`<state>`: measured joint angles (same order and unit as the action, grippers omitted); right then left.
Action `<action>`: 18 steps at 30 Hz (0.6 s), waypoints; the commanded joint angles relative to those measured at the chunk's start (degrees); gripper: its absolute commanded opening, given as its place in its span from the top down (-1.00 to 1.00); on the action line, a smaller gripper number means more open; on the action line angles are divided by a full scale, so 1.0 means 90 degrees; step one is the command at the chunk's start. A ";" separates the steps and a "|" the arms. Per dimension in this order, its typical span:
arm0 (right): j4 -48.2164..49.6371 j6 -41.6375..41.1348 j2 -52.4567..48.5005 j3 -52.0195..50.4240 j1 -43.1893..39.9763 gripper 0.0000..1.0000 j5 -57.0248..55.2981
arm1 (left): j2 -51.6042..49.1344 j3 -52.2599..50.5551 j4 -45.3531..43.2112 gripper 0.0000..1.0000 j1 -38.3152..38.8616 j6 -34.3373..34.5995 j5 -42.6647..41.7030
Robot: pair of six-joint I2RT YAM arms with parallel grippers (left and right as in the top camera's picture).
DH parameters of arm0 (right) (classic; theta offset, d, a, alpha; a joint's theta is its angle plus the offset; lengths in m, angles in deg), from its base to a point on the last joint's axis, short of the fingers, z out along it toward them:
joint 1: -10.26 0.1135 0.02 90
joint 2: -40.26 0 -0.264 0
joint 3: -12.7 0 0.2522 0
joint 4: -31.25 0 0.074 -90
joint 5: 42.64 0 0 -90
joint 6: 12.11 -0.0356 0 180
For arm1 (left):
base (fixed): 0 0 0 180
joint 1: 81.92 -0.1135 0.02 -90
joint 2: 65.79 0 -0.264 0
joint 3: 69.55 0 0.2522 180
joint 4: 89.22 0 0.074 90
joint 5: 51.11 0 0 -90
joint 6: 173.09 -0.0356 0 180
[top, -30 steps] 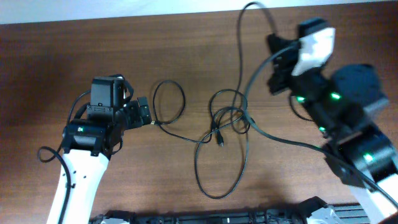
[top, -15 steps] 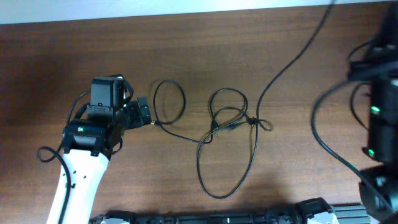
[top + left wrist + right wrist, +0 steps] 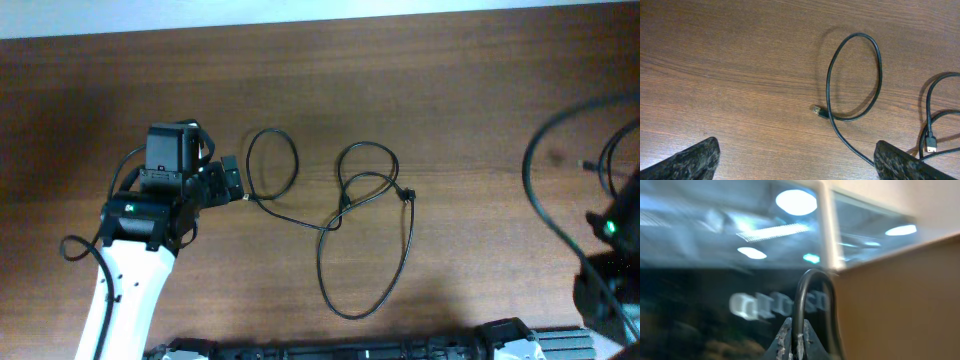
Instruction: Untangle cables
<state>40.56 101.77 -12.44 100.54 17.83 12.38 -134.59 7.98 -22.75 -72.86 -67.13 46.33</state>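
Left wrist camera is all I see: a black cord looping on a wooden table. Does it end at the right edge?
Observer: No. Overhead, the cables cross in a tangle, with one big loop beyond.
Operator: Where's the other arm?
Observer: The right arm sits at the overhead view's far right edge, apart from the tangle.
Operator: Holding anything?
Observer: Its wrist camera shows the right gripper shut on a black cord.

An office-like lab is being suggested; a robot arm is being seen at a wood-grain counter; bright ceiling lights and a glazed partition are being shown blurred.
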 commanded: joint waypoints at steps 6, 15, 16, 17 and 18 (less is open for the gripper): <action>-0.0017 0.1319 -0.1756 0.0056 -0.2132 0.92 -0.3177 | 0.0032 0.0087 -0.0012 -0.98 -0.0032 -0.0097 -0.0044; -0.0034 0.0661 -0.3417 0.0053 -0.4121 0.92 -0.5615 | 0.0032 0.0087 -0.0010 -0.97 -0.0032 -0.0097 -0.0044; -0.0034 0.0442 -0.3507 0.0053 -0.4286 0.92 -0.5841 | 0.0032 0.0087 -0.0010 -0.97 -0.0032 -0.0097 -0.0044; -0.0034 0.0323 -0.3555 0.0053 -0.4398 0.92 -0.5979 | 0.0032 0.0087 -0.0012 -0.98 -0.0032 -0.0097 -0.0044; -0.0034 0.0282 -0.3572 0.0049 -0.4493 0.92 -0.6096 | 0.0032 0.0087 -0.0010 -0.97 -0.0032 -0.0097 -0.0044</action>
<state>39.91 109.00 -44.16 100.50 -19.52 -33.02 -134.59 7.98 -22.73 -72.86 -67.13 46.33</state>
